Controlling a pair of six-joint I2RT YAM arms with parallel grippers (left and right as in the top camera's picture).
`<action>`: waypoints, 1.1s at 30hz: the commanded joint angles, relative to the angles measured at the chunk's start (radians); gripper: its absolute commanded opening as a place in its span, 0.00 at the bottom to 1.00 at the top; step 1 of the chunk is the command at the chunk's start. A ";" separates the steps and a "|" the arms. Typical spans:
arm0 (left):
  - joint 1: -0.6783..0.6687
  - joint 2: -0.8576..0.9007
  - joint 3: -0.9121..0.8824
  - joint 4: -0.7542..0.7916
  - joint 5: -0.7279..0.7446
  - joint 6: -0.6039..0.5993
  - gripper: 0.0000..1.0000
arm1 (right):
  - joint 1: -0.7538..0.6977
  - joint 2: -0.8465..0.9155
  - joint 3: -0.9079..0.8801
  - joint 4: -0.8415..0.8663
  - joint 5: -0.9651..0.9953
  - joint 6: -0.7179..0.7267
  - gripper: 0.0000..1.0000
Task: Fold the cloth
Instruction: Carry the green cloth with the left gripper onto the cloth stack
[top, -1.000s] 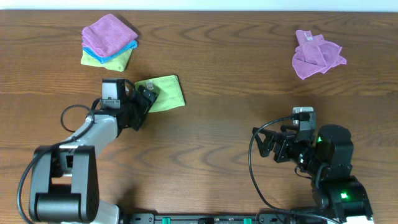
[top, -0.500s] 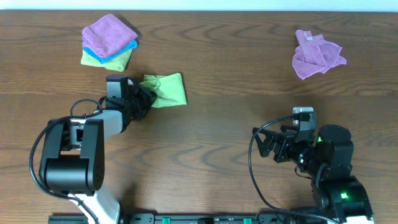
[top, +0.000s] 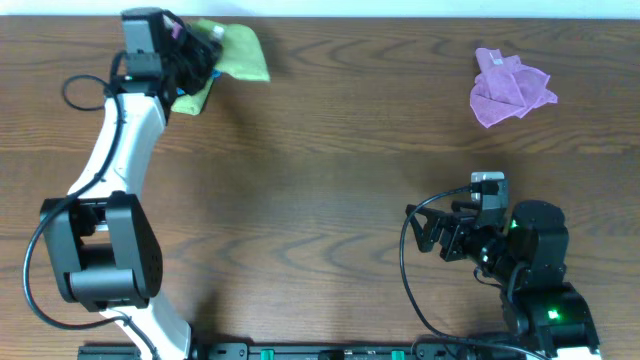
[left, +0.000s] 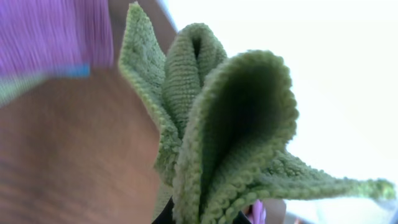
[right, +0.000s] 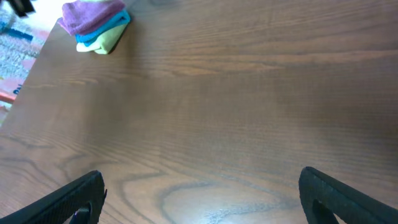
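- Pinching the cloth (top: 240, 50) by a bunched edge, the left jaws look clamped on it at the far back-left of the counter (top: 330, 180), right by the stack of folded cloths (right: 96, 28). The fabric hides the actual grip point.
- Up close in the left wrist view, the cloth stands in loose loops and pleats. I'd judge it very light and limp, with no stiffness, so it will sag and bunch wherever it is not supported.
- The looped microfibre pile looks grippy rather than slick, so it should not slip from a pinch. It may drag or cling on the wood.
- To fold it cleanly, I would take it at a hemmed corner or along an edge, not in the middle.
- The right jaws stand wide apart and hold nothing, high over bare wood and well apart from the cloth.
- The crumpled purple cloth (top: 510, 85) lies far right.
- I can't see any tag, brand or readable writing.
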 joint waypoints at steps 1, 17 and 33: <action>0.031 0.057 0.066 -0.006 -0.073 0.023 0.06 | -0.009 -0.003 -0.002 0.002 -0.006 0.014 0.99; 0.111 0.304 0.251 -0.032 -0.125 0.076 0.06 | -0.009 -0.003 -0.002 0.002 -0.006 0.014 0.99; 0.150 0.304 0.251 -0.229 -0.279 0.202 0.08 | -0.009 -0.003 -0.002 0.002 -0.006 0.014 0.99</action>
